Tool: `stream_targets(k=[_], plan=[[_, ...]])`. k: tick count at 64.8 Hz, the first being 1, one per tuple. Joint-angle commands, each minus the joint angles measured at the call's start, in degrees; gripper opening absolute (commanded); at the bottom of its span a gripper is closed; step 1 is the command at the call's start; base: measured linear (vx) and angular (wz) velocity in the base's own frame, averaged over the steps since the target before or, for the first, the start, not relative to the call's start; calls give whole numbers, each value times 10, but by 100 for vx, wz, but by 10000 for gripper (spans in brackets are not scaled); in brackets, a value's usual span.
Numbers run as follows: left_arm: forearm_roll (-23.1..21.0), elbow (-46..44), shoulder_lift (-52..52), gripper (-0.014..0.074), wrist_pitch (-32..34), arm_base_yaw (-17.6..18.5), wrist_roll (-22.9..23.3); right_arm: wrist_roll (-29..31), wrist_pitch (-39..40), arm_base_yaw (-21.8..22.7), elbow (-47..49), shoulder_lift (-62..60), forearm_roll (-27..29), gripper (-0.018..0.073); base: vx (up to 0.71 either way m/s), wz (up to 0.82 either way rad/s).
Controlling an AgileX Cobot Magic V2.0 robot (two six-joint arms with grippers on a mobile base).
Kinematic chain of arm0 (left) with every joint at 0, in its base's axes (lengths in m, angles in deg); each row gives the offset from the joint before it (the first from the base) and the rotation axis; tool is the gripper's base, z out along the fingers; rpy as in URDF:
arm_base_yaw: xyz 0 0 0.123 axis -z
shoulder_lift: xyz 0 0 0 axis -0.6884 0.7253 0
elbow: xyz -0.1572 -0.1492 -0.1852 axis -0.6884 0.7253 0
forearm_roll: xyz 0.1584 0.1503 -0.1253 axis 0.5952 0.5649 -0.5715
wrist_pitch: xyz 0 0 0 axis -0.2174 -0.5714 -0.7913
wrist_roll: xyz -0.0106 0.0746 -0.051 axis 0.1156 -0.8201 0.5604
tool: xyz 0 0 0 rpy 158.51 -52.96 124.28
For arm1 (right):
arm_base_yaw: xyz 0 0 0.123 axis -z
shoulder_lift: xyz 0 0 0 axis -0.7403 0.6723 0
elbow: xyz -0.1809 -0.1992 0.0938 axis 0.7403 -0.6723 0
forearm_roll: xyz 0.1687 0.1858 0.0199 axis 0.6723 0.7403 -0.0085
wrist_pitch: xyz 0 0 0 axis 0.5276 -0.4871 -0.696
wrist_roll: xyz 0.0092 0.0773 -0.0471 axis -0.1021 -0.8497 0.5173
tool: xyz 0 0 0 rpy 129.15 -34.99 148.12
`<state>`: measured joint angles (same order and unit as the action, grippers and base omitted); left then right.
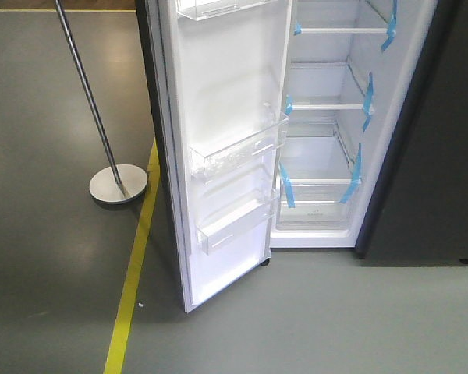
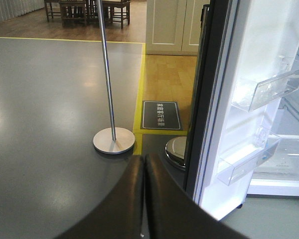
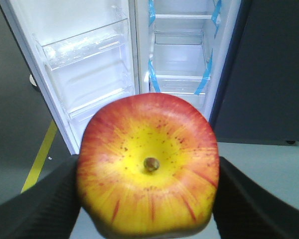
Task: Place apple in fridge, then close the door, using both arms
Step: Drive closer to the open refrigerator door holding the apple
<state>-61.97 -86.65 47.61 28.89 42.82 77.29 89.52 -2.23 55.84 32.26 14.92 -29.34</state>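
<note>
- Grey floor (image 1: 54, 117) with a yellow line (image 1: 132, 273) runs up to the fridge (image 1: 320, 156). Its door (image 1: 226, 117) stands swung wide.
- Right gripper (image 3: 148, 199): jaws clamped on the apple (image 3: 148, 164), with one dark finger (image 3: 35, 204) against each flank. The apple's dimpled end faces the wrist camera.
- Apple appearance: red shoulders, and a yellow centre with red streaks fanning outward. It has fine brown specks and glossy skin.
- Handling, as judged: firm and light. It is round and slick, so it could slip in the grip or roll once set down. Hard squeezing would likely bruise it. The present hold across the widest part looks sound.
- Straight ahead of the right jaws: white fridge interior with clear shelves (image 3: 179, 77) edged in blue tape (image 3: 151, 82). The apple is not yet inside.
- Ahead and left of the right jaws: door lining with clear bins (image 3: 84, 45), nothing visible in them.
- Left gripper (image 2: 145, 189): jaws together, holding nothing.
- Ahead and right of the left jaws: the door's dark edge. Ahead and left: a metal stand (image 2: 113, 140) on its round base.
- Both steps remain outstanding: apple unplaced, door unclosed.
</note>
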Motion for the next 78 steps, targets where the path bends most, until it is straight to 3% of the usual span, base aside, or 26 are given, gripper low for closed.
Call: stream_targets(k=[1, 78], plan=[[-2, 12, -8, -6, 45, 4, 4, 2, 42, 2, 16, 3, 8, 125, 5, 0], [-2, 12, -8, -6, 45, 4, 4, 2, 42, 2, 16, 3, 8, 125, 6, 0]])
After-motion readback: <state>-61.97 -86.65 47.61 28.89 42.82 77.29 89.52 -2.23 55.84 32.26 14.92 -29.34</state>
